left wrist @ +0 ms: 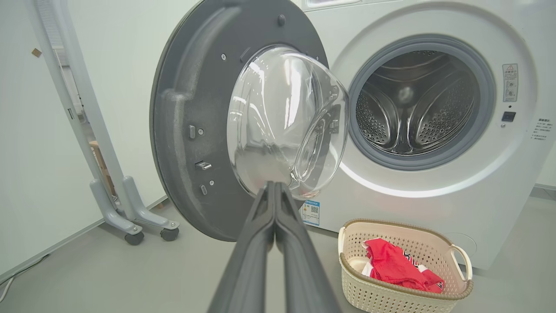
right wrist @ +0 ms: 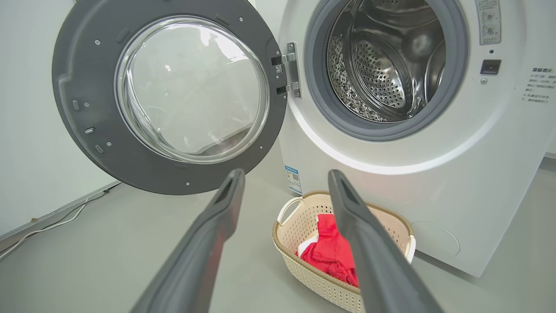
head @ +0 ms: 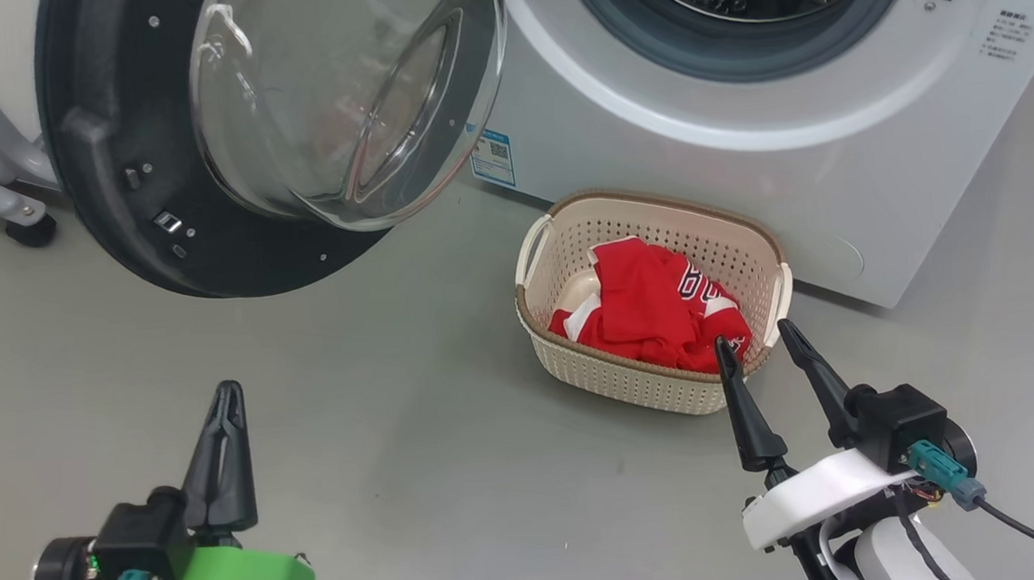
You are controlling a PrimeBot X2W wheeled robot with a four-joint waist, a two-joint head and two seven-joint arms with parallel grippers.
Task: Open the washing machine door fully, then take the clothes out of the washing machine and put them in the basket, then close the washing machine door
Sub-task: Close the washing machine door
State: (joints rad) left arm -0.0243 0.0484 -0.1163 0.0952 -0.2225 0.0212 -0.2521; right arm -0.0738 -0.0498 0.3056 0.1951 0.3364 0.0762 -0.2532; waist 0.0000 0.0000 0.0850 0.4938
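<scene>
Red clothes [head: 655, 308]: in basket [head: 614, 379], mid-frame; washing machine [head: 745, 165] looks emptied. Washing machine door [head: 108, 173]: wide open, upper left. Left pincer [head: 229, 392]: pressed shut, empty. Right pincer [head: 753, 333]: spread wide, empty. Advice: push the door's outer edge with the left tips, swinging it rightward until latched.

One washing machine [head: 745, 174], one door [head: 108, 173], one basket [head: 614, 379], one red jersey [head: 646, 308] and two end effectors [head: 228, 392] [head: 752, 333].

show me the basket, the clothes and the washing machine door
basket [head: 609, 376]: head view, front perforated wall
clothes [head: 641, 309]: head view, red fabric
washing machine door [head: 103, 91]: head view, black rim
</scene>
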